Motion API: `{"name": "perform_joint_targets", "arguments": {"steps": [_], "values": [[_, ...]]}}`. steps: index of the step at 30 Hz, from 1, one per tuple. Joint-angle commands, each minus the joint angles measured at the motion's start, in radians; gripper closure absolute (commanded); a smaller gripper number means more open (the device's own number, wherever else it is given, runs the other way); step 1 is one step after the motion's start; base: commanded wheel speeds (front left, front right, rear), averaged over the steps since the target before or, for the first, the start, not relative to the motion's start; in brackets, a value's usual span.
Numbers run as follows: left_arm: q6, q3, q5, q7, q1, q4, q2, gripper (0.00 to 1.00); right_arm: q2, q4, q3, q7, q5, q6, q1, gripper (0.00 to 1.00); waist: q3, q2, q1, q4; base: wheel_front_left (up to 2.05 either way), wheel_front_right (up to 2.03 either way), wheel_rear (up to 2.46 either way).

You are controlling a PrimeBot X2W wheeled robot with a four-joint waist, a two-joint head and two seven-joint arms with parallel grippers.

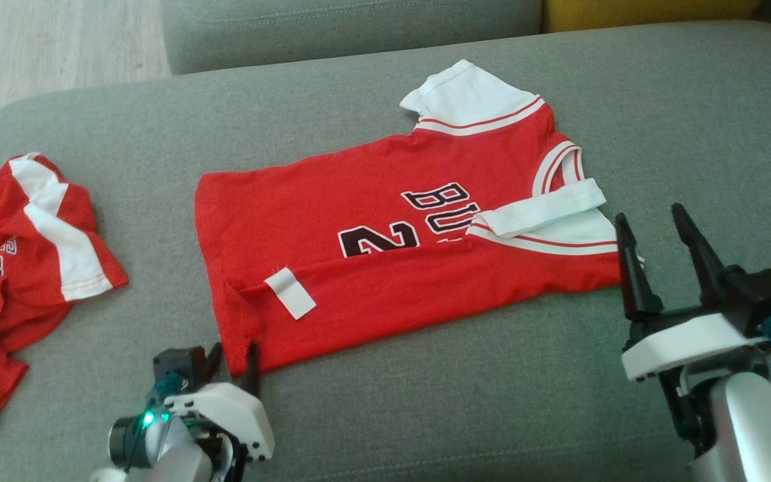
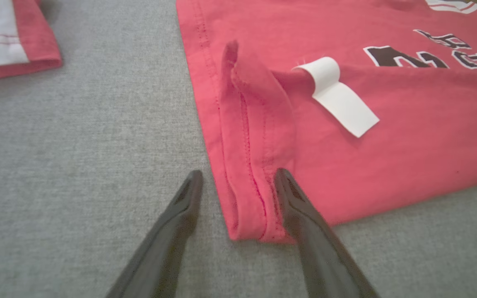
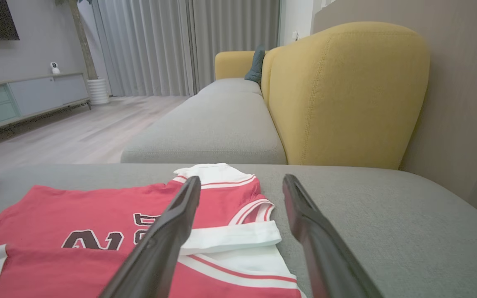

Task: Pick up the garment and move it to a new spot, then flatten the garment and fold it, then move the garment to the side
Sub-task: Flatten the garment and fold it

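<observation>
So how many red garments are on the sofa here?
2: the part-folded red jersey at centre, and a crumpled red garment at the head view's left edge, partly cut off.

My head camera looks down on the gray seat point(image 1: 425, 402). My left wrist camera is low and close to the red shirt point(image 2: 387, 165). My right wrist camera looks flat across the same shirt.

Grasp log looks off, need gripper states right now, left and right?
Left gripper: open, jaws straddling a hem corner of the red short-sleeved cotton jersey, not clamped.
Right gripper: open, holding nothing.
</observation>
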Motion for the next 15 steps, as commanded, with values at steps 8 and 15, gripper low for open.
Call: {"name": "perform_joint_targets", "arguments": {"steps": [8, 15], "values": [[0.0, 0.012, 0.009, -0.032, -0.052, -0.032, 0.015, 1.0, 0.041, 0.086, -0.082, 0.115, 0.028, -0.001, -0.07, 0.0, 0.003, 0.0, 0.0, 0.035, 0.0, 0.0, 0.0], [0.007, -0.006, 0.03, -0.047, -0.031, -0.134, 0.026, 1.0, 0.054, 0.292, -0.193, 0.22, -0.001, -0.001, -0.137, 0.0, 0.011, 0.0, 0.0, 0.084, 0.0, 0.0, 0.0]]}}
